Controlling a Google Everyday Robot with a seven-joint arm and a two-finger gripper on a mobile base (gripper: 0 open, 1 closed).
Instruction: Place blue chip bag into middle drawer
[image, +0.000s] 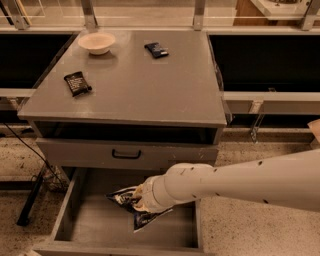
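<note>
The blue chip bag (150, 219) is a crinkled dark blue foil bag with white lettering. It is inside the open middle drawer (92, 227), a wide grey box pulled out at the bottom of the cabinet, and seems to lie on or just above its floor. My white arm reaches in from the right. My gripper (137, 202) is at the bag's upper middle, mostly hidden behind the wrist and in the bag's folds.
A closed grey drawer front with a black handle (126, 154) sits above the open drawer. On the cabinet top are a white bowl (96, 42) and two small dark packets (77, 83) (156, 49). Cables and a black leg (31, 200) lie at the left.
</note>
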